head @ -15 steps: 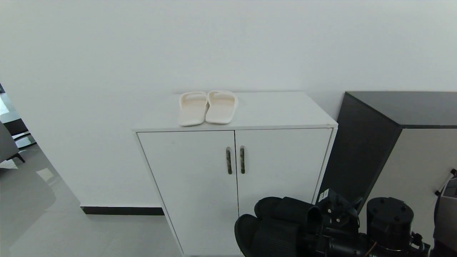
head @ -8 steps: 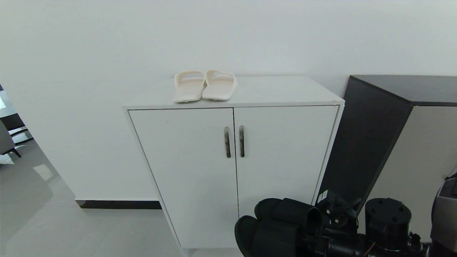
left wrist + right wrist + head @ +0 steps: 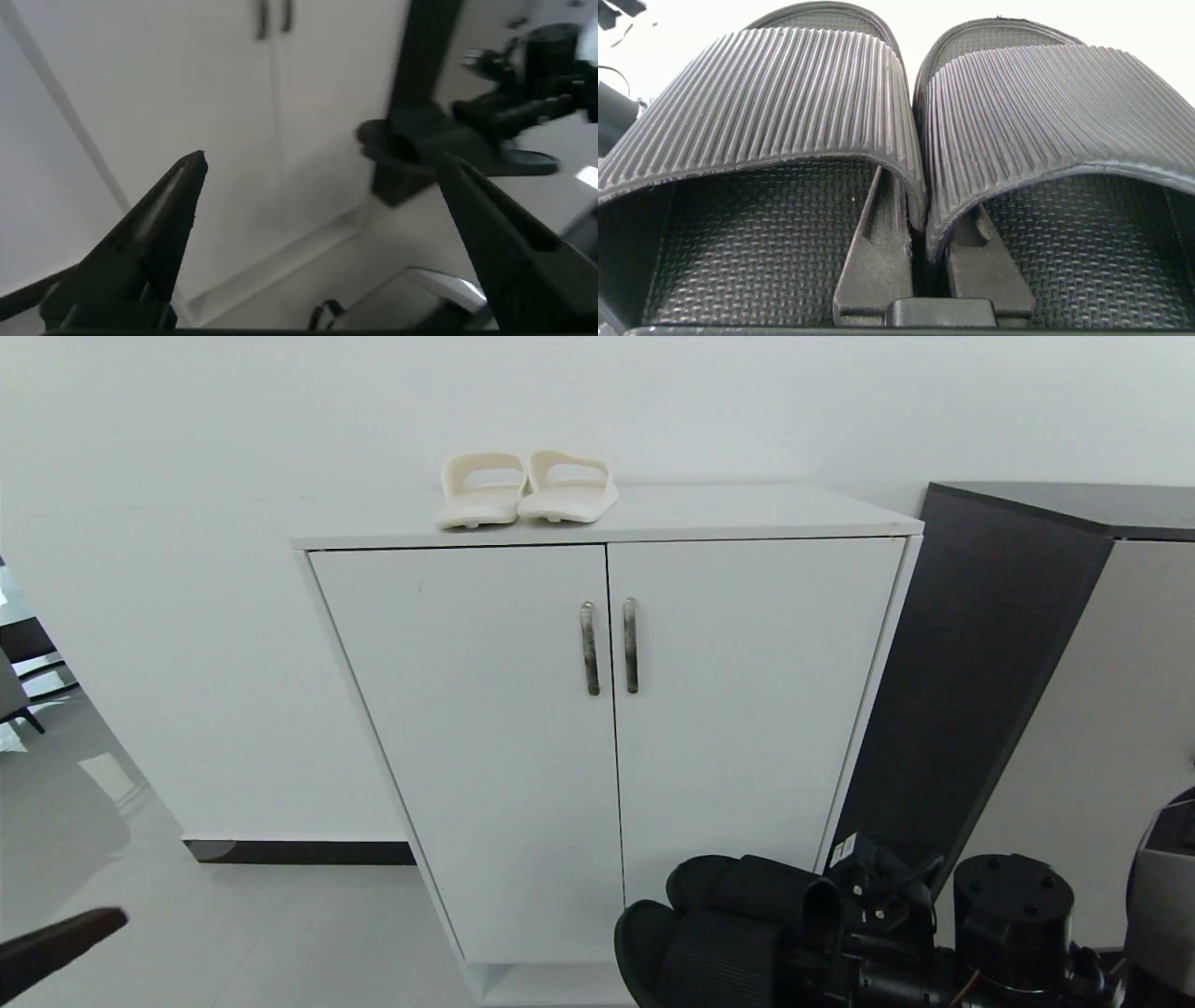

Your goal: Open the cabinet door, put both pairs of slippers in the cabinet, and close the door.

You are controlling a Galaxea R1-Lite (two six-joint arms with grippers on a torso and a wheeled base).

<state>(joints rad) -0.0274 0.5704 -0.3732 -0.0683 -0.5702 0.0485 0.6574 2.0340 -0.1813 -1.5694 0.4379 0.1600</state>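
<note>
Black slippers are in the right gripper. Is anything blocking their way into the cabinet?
Yes. The left door and right door are both shut, closing off the inside. The right gripper holds the black slippers low before the right door; the open left gripper is clear of the handles.

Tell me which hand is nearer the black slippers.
Right. The right hand grips the black slippers; the left hand hangs open, well apart, to their left.
</note>
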